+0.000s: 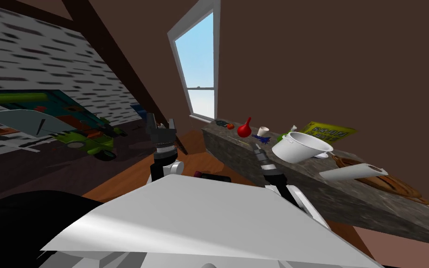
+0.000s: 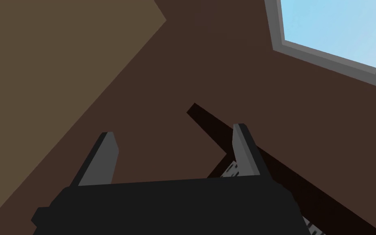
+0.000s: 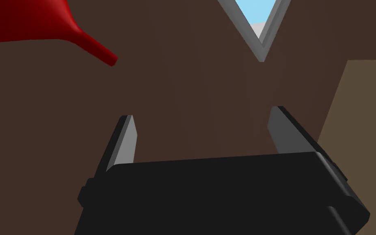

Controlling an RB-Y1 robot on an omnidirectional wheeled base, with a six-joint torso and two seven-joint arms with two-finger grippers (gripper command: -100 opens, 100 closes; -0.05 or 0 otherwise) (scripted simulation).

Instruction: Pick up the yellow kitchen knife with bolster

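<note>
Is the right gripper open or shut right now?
Open. On the right gripper, the fingers stand well apart with nothing between them.

Window common to all views

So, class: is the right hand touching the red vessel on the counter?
Apart. The right wrist view shows brown wall between the open right hand and the red vessel.

Dim, flat render — brightest at the white-framed window; brown wall shadowless, edges splayed, speckled grey wall smeared.
</note>
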